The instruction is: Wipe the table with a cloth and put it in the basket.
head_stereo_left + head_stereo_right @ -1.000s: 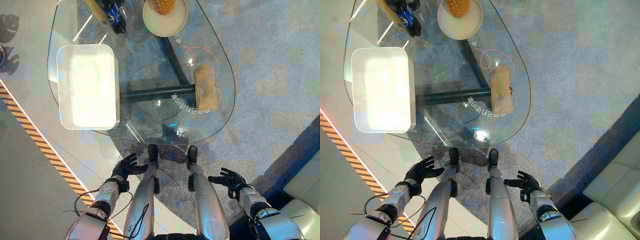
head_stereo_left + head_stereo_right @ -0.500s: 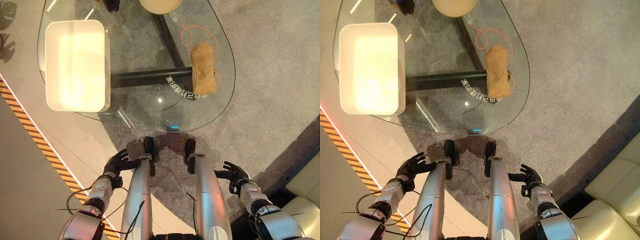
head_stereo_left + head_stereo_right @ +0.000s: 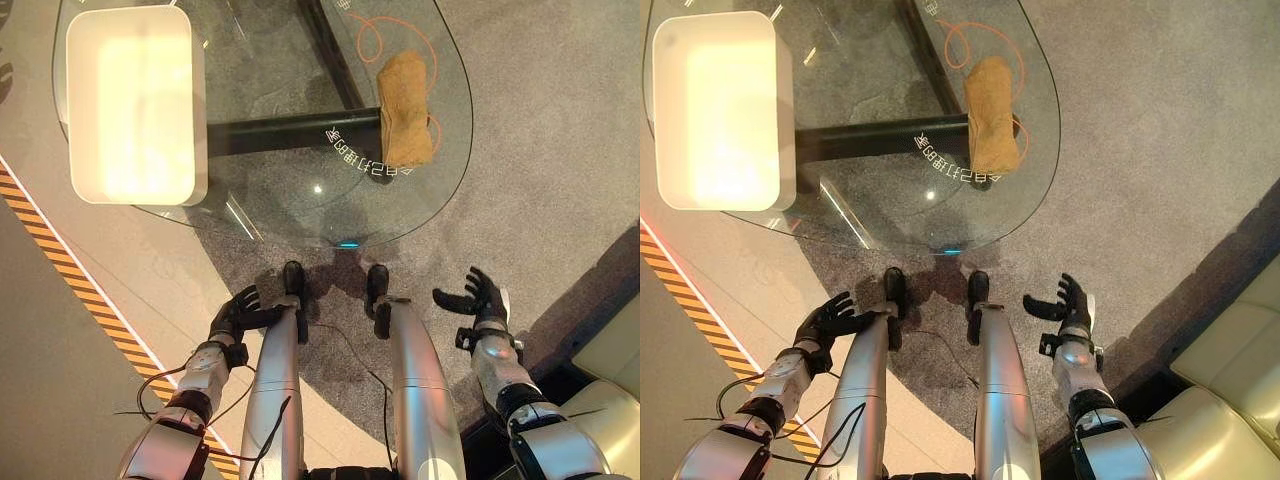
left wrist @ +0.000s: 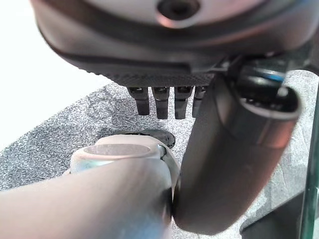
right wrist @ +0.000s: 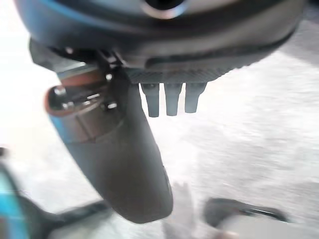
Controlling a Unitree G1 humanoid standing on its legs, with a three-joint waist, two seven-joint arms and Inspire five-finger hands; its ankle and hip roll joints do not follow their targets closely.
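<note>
A round glass bench stood in front of the robot, and the tan cloth lay folded on it toward the robot's right side, close to the glass edge. An orange loop of cord lay on the bench just beyond the cloth, partly under it. On the left part of the bench sat a white, rectangular basket with rounded corners, well apart from the cloth. White lettering showed on the glass between the cloth and the near edge, and a dark bar of the bench's frame ran beneath the glass from the basket side to the cloth.

The left robot hand hung low beside the robot, over the grey carpet, its fingers spread and relaxed and holding nothing. The right robot hand was raised a little on the other side, palm turned inward, fingers straight and apart, also empty. Both were well short of the bench. An orange-and-black striped line crossed the floor on the left.
</note>
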